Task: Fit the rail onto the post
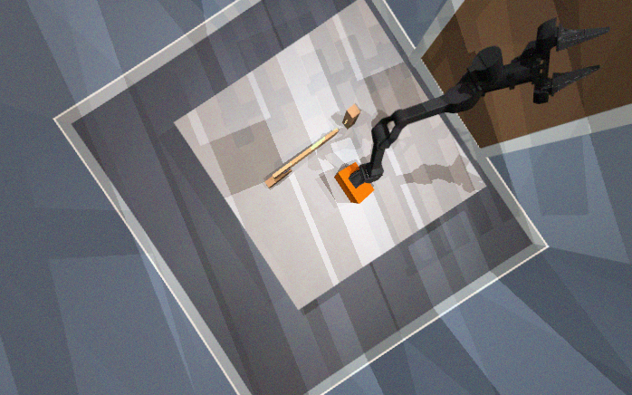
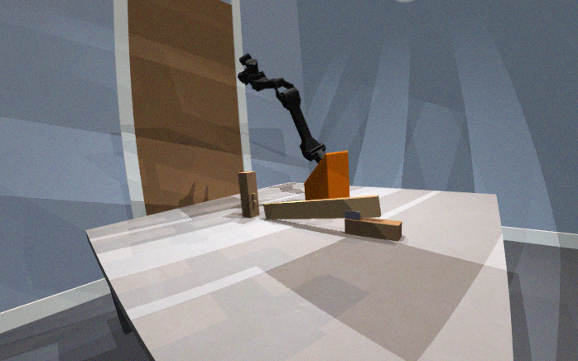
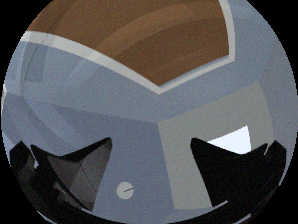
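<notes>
1. The rail (image 2: pixel 321 207) slopes: its far end sits in the bracket (image 2: pixel 353 214) on the block (image 2: pixel 373 228), its near end lies on the counter (image 2: pixel 439 251) just short of the post (image 2: pixel 248 193), so the pegs are not yet in.
2. The gripper (image 1: pixel 576 52) is spread wide and empty, raised high, well apart from the rail, pointing away from it.
</notes>
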`<control>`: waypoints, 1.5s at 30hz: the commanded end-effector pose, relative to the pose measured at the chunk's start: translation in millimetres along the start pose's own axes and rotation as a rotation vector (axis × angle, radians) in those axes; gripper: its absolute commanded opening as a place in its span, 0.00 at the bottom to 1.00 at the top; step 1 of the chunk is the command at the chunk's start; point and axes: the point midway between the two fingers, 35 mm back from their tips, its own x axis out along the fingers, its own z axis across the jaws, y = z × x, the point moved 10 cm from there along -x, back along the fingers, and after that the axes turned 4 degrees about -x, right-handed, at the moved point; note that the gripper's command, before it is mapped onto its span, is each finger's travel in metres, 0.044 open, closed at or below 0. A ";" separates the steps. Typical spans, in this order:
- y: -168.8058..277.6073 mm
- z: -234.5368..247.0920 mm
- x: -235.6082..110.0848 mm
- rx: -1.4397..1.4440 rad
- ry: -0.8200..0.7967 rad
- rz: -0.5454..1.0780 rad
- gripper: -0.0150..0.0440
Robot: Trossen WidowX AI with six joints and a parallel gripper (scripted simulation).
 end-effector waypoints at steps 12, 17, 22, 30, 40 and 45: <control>-29.4 60.5 3.7 0.148 -0.220 -0.134 1.00; -51.9 89.5 -2.2 0.226 -0.339 -0.216 1.00; -78.0 114.5 -13.9 0.302 -0.458 -0.305 1.00; -125.4 143.6 -45.2 0.415 -0.647 -0.466 1.00; -183.0 155.8 -101.8 0.532 -0.865 -0.686 1.00; -207.8 152.0 -135.5 0.577 -0.964 -0.804 1.00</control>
